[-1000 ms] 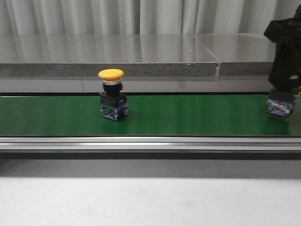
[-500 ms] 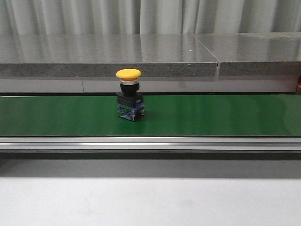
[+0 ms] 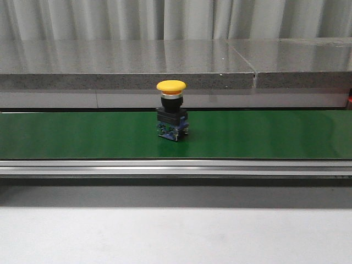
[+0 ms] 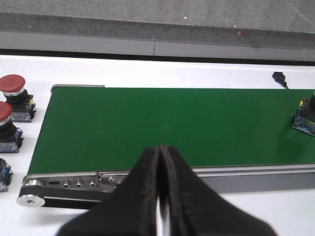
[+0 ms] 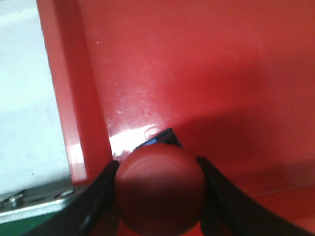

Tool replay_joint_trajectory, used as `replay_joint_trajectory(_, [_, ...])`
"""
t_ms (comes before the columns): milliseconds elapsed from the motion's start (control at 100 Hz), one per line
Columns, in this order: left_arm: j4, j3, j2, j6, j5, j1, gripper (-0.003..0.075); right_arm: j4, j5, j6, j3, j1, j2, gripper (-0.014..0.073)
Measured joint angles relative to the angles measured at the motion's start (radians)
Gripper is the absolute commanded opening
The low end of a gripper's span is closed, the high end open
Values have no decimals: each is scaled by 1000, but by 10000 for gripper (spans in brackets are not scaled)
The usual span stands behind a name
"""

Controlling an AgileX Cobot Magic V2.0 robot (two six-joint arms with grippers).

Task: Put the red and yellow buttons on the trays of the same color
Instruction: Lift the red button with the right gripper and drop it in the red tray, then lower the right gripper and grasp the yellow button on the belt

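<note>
Right end effector: the right end effector (image 5: 158, 194) is clamped on a red mushroom-head push button (image 5: 160, 189), one dark finger (image 5: 96, 196) on each side of the cap. It hangs over the glossy red plastic tray (image 5: 211, 73), close to the tray's raised wall, which suits the colour match the task wants.
Red button's contact: I cannot tell whether its base touches the tray floor; only a sliver of blue block shows past the cap.
Left end effector: the left end effector (image 4: 160, 196) is pinched closed on nothing, its black fingers pressed together. It hovers over the near rail of the green conveyor belt (image 4: 172, 123), at the roller end, which looks like a waiting post for whatever the belt brings.
Yellow button: a yellow mushroom-head push button on a black and blue block (image 3: 171, 110) stands upright near the middle of the belt in the front view, untouched and well apart from both arms.
Spare stock: two more red-capped push buttons (image 4: 12, 88) stand on the white desk (image 4: 172, 78) just off the belt's end.
Likely step: lowering and letting go of the red one; no yellow tray is in view.
</note>
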Motion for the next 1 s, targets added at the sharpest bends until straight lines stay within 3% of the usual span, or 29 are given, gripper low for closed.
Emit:
replay_joint_trajectory(240, [0,0,0,0,0,0,-19,1,-54,0,-1,0,44,91])
replay_joint_trajectory(320, [0,0,0,0,0,0,-19,2,-60,0,-1,0,49,182])
replay_joint_trajectory(510, [0,0,0,0,0,0,-19,4,-60,0,-1,0,51,559])
replay_joint_trajectory(580, [0,0,0,0,0,0,-19,4,-60,0,-1,0,51,632])
replay_joint_trajectory(1000, [0,0,0,0,0,0,-19,4,5,-2,-117,2,25,647])
